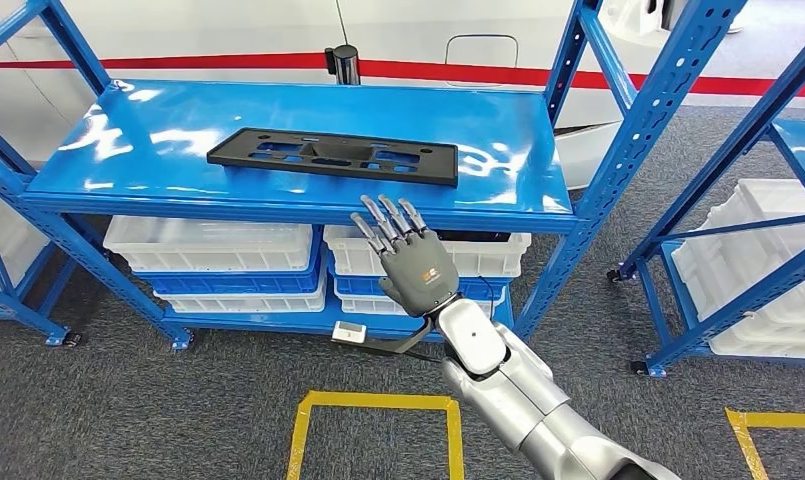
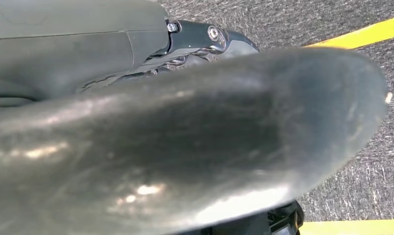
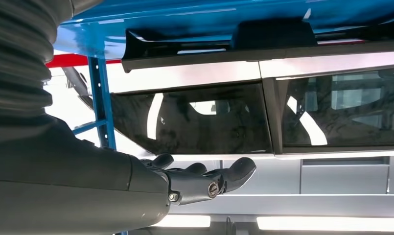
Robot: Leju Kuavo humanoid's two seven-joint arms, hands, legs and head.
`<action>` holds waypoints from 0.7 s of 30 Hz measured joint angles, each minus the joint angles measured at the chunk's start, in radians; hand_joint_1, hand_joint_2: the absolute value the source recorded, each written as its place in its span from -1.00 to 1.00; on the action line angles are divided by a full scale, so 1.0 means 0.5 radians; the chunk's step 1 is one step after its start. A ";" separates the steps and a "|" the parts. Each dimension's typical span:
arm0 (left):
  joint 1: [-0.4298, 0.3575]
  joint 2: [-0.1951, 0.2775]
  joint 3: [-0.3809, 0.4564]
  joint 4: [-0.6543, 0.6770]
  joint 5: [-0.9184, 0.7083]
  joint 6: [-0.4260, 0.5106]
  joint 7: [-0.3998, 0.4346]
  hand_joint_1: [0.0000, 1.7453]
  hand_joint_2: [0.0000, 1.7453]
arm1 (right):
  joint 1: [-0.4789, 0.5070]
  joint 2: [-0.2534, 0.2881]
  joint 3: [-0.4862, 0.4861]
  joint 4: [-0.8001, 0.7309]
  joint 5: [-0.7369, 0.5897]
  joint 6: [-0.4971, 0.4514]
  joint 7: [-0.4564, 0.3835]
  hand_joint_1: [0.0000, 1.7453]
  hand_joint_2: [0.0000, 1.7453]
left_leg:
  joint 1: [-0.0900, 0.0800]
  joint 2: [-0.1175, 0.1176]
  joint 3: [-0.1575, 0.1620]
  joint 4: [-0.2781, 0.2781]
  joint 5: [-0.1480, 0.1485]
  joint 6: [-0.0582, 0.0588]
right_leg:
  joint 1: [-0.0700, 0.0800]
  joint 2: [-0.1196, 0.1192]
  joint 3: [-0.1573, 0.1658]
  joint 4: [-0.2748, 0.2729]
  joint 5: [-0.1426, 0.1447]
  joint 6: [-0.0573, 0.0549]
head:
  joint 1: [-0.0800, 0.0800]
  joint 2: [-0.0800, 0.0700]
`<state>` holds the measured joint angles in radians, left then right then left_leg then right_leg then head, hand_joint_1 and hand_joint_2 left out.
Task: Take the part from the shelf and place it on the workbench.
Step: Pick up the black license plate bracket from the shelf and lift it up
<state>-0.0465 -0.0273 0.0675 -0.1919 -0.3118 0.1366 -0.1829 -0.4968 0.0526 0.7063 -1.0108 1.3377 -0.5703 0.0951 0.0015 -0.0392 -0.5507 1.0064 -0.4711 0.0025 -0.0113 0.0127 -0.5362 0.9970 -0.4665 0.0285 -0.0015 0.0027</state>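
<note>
A long flat black part (image 1: 333, 156) with cut-outs lies on the top of the blue shelf (image 1: 158, 130), near the middle. My right hand (image 1: 413, 265) is raised in front of the shelf's front edge, just short of the part's right half and a little below it. Its fingers are spread and straight, and it holds nothing. In the right wrist view the part (image 3: 273, 36) shows as a dark strip on the blue shelf (image 3: 185, 17), beyond my outstretched fingers (image 3: 204, 178). My left hand (image 2: 185, 147) hangs over grey carpet, its thumb blurred and close to the camera.
White bins (image 1: 218, 245) stand on the lower shelf level, and more bins (image 1: 768, 250) sit in a second blue rack at the right. Blue uprights (image 1: 628, 150) frame the shelf. Yellow tape (image 1: 378, 402) marks squares on the carpet. A small white device (image 1: 348, 331) is mounted on a bracket at my right wrist.
</note>
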 joint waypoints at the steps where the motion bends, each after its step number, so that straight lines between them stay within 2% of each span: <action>1: 0.000 0.001 0.000 0.000 -0.002 0.002 0.001 -1.00 -1.00 | 0.000 0.002 -0.001 0.003 -0.001 -0.004 0.005 -1.00 1.00 | -0.001 0.000 0.000 0.001 0.000 0.000 | -0.001 0.000 0.000 0.000 0.001 0.000 | 0.000 0.000; 10: -0.006 0.012 0.002 0.000 -0.005 0.022 0.012 -1.00 -1.00 | -0.001 0.025 -0.041 0.016 -0.008 -0.015 0.037 -1.00 1.00 | -0.008 0.000 -0.011 0.015 -0.002 0.005 | -0.008 0.000 -0.006 -0.001 0.007 0.009 | 0.000 0.000; 13: -0.010 0.015 0.002 0.000 -0.005 0.025 0.012 -1.00 -1.00 | -0.003 0.033 -0.048 0.016 -0.008 -0.016 0.037 -1.00 1.00 | -0.011 0.000 -0.020 0.016 0.003 0.020 | -0.010 0.001 -0.010 -0.007 0.014 0.022 | 0.000 0.000; 15: -0.013 0.013 0.002 0.000 -0.005 0.025 0.012 -1.00 -1.00 | -0.009 0.038 -0.054 0.016 -0.008 -0.018 0.038 -1.00 1.00 | 0.003 0.004 -0.006 -0.008 0.020 0.039 | -0.007 0.000 -0.031 0.018 0.000 0.028 | 0.001 0.000; 16: -0.016 0.012 0.002 -0.001 -0.005 0.025 0.012 -1.00 -1.00 | -0.014 0.039 -0.058 0.016 -0.009 -0.021 0.038 -1.00 1.00 | 0.013 0.007 0.001 -0.021 0.030 0.050 | -0.004 -0.001 -0.063 0.077 -0.028 0.026 | 0.005 0.000; 17: -0.018 0.011 0.002 -0.001 -0.005 0.025 0.012 -1.00 -1.00 | -0.017 0.039 -0.063 0.016 -0.010 -0.026 0.038 -1.00 1.00 | 0.020 0.010 0.004 -0.028 0.038 0.058 | -0.004 -0.002 -0.121 0.183 -0.072 0.022 | 0.008 0.000; 19: -0.019 0.012 0.002 -0.001 -0.005 0.022 0.016 -1.00 -1.00 | -0.015 0.038 -0.075 0.016 -0.018 -0.036 0.038 -1.00 1.00 | 0.022 0.012 -0.005 -0.029 0.045 0.065 | -0.011 -0.004 -0.274 0.471 -0.169 0.020 | 0.013 0.000; 20: -0.018 0.012 0.002 -0.001 -0.005 0.018 0.019 -1.00 -1.00 | -0.011 0.037 -0.082 0.016 -0.024 -0.039 0.038 -1.00 1.00 | 0.024 0.013 -0.008 -0.028 0.046 0.065 | -0.017 -0.004 -0.336 0.580 -0.194 0.030 | 0.013 0.000; 21: -0.017 0.012 0.003 -0.001 -0.005 0.013 0.023 -1.00 -1.00 | -0.008 0.036 -0.088 0.016 -0.028 -0.041 0.038 -1.00 1.00 | 0.027 0.012 -0.008 -0.027 0.045 0.062 | -0.024 -0.005 -0.365 0.614 -0.187 0.047 | 0.013 0.000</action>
<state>-0.0548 -0.0214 0.0688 -0.1923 -0.3143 0.1432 -0.1714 -0.5006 0.0707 0.6621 -1.0029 1.3235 -0.5906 0.1140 0.0147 -0.0331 -0.5549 0.9927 -0.4484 0.0337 -0.0235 0.0104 -0.7185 1.3042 -0.5602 0.0522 0.0048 0.0027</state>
